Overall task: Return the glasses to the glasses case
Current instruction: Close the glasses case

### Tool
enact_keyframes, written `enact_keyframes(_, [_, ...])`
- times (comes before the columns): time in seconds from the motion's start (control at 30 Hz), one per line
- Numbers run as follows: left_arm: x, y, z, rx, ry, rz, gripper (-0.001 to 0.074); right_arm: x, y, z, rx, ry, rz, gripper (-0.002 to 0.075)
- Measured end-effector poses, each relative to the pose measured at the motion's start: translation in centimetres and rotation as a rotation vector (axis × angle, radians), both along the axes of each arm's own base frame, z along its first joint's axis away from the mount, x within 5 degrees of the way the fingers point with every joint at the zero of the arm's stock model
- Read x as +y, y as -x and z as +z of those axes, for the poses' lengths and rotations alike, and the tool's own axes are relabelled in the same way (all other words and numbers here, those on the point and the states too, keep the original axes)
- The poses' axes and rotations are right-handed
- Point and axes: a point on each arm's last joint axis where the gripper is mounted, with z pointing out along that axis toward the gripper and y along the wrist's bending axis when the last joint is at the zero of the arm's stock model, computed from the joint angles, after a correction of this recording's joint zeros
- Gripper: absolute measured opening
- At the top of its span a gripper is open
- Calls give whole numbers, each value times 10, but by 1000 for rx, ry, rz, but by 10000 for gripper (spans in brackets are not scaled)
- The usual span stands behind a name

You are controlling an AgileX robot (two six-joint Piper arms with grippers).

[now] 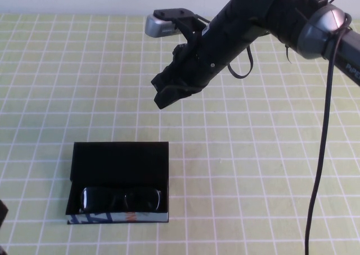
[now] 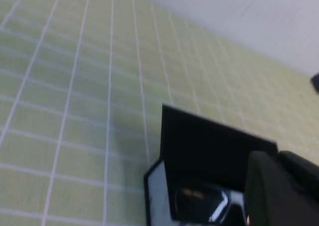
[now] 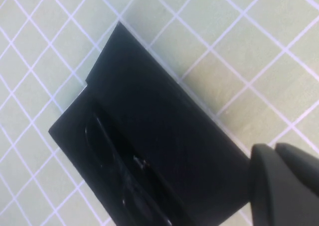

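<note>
Glasses (image 1: 122, 199) seated inside open glasses case (image 1: 120, 162), right gripper (image 1: 171, 92) raised beyond it, clenched, empty, left gripper (image 2: 279, 191) beside case, clenched, empty.

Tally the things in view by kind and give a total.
Glasses: 1, lying inside the case
Case: 1, lid open
Tools: 2, the right tool raised beyond the case, the left tool close by the case
Total: 4
</note>
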Motion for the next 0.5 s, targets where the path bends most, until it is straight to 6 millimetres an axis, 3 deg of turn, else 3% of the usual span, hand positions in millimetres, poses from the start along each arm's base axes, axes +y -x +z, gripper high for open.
enact_keyframes(0.13, [-9,-19,9,257,-122,-98,-3,0,0,0,0,-2,-5,-11])
enact_keyframes(0.27, [-25,-41,4,475,-222,-294,-3,0,1,0,15,1,0,-11])
enact_keyframes(0.5, [-54,-74,-23,575,-141,-588,-3,-1,3,-1,29,8,8,-11])
